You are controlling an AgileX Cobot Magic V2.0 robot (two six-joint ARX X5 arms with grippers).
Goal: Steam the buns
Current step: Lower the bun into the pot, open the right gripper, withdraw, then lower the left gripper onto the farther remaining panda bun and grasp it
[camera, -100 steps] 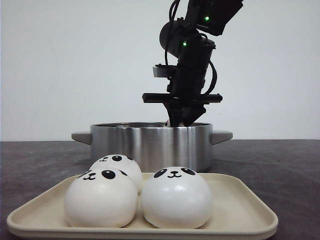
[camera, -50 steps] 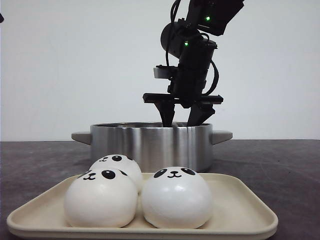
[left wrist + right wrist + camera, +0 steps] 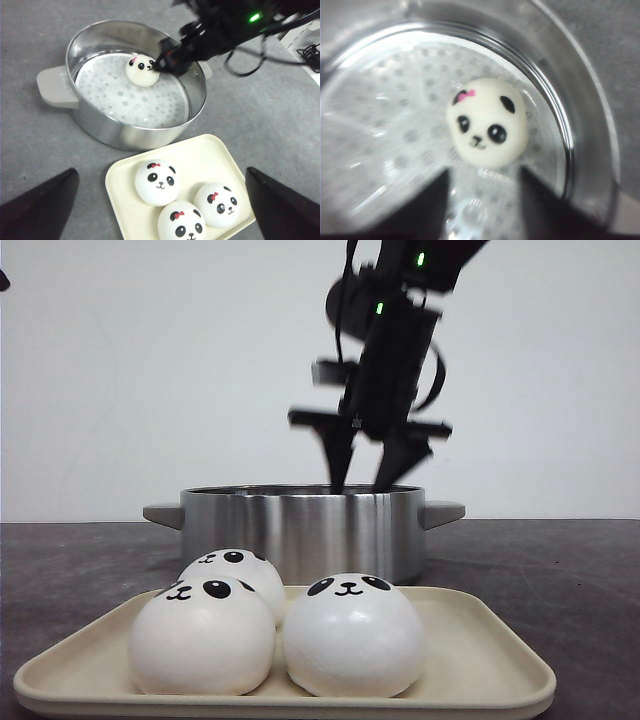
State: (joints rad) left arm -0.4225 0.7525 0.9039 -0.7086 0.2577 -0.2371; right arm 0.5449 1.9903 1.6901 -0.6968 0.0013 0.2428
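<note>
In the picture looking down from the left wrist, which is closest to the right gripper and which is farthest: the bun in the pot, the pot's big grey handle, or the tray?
1. Bun in the pot: right beside the right gripper.
2. Pot handle: across the pot, on its far side from the gripper.
3. Tray: outside the pot, holding three buns.

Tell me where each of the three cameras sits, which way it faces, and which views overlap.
Front: low at table height, facing forward over the tray to the pot; right hand above the pot.
Left wrist: high, looking down on pot, tray, right arm; left hand fingers show.
Right wrist: above the pot, facing the bun inside; right hand's fingers show.
Both wrist views share that bun.
</note>
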